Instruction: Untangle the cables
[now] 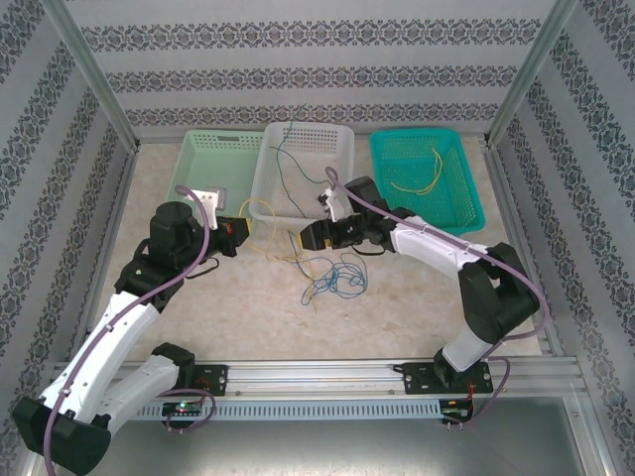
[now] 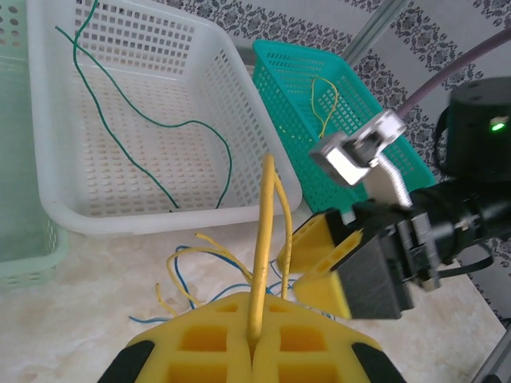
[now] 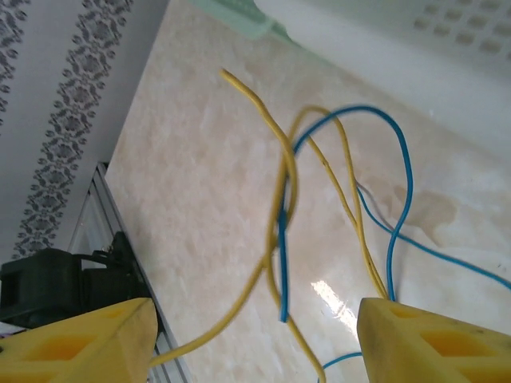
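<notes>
Marble tabletop (image 1: 397,307): our left gripper (image 2: 254,319) pinches a yellow cable (image 2: 262,239). Right gripper (image 3: 255,319) gapes over the cable tangle (image 3: 283,215), white basket (image 1: 316,164) just beyond.

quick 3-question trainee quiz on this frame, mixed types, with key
1. True or false: the left gripper is shut on a yellow cable.
2. Which basket holds the green cable? A white, B teal, C pale green.
3. Fill in: the right gripper has its jaws ___ over a blue cable.
Key: 1 true; 2 A, the white basket; 3 open.
</notes>
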`<state>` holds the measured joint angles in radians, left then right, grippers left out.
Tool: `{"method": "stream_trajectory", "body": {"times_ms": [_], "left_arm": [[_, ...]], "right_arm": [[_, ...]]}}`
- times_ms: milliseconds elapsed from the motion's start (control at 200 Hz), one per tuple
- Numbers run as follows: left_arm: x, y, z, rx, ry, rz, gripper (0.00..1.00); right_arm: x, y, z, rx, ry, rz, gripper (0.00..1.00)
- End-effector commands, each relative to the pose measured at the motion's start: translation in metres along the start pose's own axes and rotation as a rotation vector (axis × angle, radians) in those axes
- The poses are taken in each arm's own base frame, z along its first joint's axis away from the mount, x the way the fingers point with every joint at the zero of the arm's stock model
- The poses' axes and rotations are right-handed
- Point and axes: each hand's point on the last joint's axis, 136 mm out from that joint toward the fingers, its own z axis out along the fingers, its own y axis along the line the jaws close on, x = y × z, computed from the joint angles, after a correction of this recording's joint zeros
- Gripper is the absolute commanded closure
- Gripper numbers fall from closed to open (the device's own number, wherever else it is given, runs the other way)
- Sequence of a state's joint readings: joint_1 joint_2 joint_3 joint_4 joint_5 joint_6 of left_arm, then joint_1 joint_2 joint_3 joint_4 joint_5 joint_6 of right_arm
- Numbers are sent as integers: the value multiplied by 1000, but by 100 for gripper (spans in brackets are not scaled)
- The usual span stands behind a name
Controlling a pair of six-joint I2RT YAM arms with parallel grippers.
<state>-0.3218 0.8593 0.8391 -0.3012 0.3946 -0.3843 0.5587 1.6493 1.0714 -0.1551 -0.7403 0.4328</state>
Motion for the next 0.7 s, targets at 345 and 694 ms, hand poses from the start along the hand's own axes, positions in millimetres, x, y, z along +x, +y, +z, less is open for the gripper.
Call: {"method": "stream_trajectory", "body": {"times_ms": [345, 694], "left_arm": [[0, -3, -1, 12, -23, 38, 100], [7, 7, 2, -35, -4, 52, 100]], "right_arm": [[22, -2, 37, -115, 71, 17, 51], [26, -8, 19, -83, 38, 38, 54]]}}
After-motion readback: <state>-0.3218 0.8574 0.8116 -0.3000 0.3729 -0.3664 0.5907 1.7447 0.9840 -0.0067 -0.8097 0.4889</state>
